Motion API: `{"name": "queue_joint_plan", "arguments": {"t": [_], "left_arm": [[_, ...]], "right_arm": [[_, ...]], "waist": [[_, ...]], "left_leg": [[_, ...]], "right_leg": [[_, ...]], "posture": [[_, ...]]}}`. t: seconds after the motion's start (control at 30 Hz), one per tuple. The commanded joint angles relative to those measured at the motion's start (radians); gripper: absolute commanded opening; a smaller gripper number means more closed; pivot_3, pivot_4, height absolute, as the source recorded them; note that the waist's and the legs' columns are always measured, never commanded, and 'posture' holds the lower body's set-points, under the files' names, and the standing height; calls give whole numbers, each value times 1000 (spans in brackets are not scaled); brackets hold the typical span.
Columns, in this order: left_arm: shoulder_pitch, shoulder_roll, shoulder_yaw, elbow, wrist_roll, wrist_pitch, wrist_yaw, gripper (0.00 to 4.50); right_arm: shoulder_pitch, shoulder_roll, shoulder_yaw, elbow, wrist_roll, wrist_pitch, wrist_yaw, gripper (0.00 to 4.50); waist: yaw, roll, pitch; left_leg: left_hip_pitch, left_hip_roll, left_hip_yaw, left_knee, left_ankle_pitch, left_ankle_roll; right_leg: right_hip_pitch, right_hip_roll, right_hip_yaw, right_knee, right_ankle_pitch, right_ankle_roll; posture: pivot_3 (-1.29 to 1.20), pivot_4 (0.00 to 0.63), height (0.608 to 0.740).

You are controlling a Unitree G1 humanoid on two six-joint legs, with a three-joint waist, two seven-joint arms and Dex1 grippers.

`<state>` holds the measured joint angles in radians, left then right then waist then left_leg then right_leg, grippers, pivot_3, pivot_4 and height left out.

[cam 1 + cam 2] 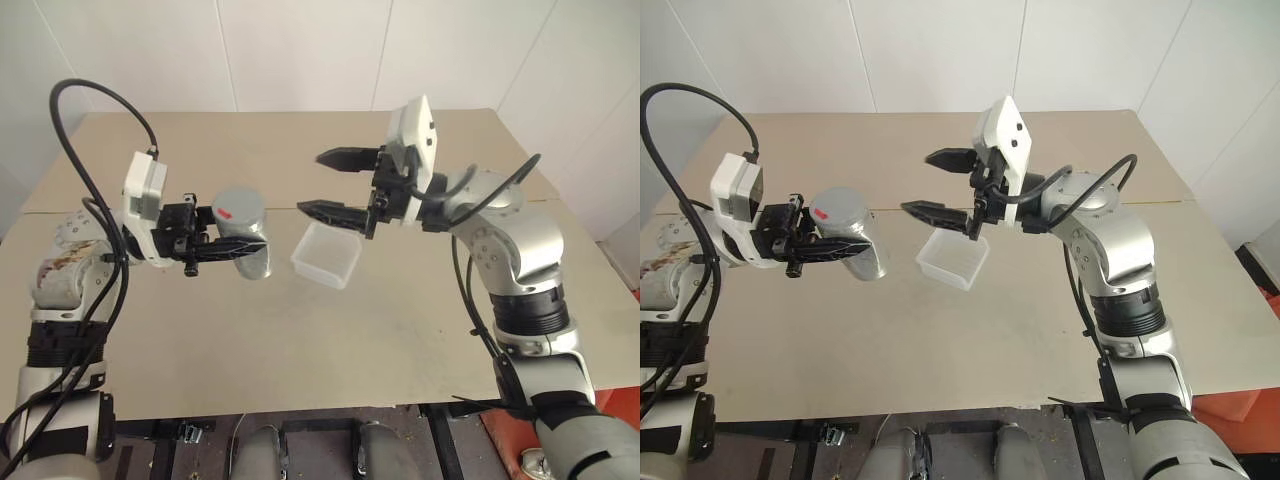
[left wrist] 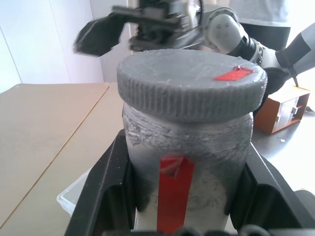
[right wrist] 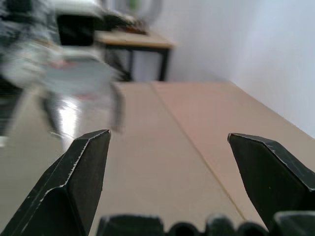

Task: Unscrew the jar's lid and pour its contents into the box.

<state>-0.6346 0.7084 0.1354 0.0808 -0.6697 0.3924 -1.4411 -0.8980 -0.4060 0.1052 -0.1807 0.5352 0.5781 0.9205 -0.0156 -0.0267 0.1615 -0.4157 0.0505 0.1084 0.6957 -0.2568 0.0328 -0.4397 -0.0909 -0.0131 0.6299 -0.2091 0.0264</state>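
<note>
Jar (image 1: 243, 243), lid (image 1: 238, 209) on, sits clamped in the left gripper (image 1: 228, 246). Right gripper (image 1: 330, 185) gapes wide and empty above the box (image 1: 326, 254).

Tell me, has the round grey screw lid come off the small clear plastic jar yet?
No, the round grey screw lid sits on the small clear plastic jar, which the left pincer holds above the table.

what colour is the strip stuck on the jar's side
Red, running up the side of the jar below the grey lid; clearest in the left wrist view.
</note>
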Motion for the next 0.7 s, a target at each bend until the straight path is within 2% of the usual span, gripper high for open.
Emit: {"name": "queue_joint_plan", "arguments": {"t": [0.03, 0.23, 0.4, 0.7], "left_arm": [[-46, -21, -13, 16, 4, -21, -8, 1948], [-88, -61, -46, 70, 29, -47, -22, 1948], [-105, -70, -49, 94, 40, -57, -37, 1948], [-109, -69, -50, 102, 48, -63, -41, 1948]], "right_arm": [[-39, 41, 5, -79, 44, 28, -22, 4471], [-132, 135, 94, -2, -59, 58, -143, 4471], [-165, 163, 140, 30, -117, 68, -169, 4471], [-166, 191, 136, -30, -97, 144, -182, 4471]], "waist": [[1, 0, 0], [0, 0, 0], [0, 0, 0], [1, 0, 0]], "left_leg": [[0, 0, 0, 0, 0, 0], [0, 0, 0, 0, 0, 0], [0, 0, 0, 0, 0, 0], [-1, 0, 0, 0, 0, 0]], "right_leg": [[0, 0, 0, 0, 0, 0], [0, 0, 0, 1, 0, 0], [0, 0, 0, 1, 0, 0], [0, 0, 0, 2, 0, 0]], "posture": [[0, 150, 740], [0, 150, 740], [0, 150, 740], [0, 150, 740]]}}
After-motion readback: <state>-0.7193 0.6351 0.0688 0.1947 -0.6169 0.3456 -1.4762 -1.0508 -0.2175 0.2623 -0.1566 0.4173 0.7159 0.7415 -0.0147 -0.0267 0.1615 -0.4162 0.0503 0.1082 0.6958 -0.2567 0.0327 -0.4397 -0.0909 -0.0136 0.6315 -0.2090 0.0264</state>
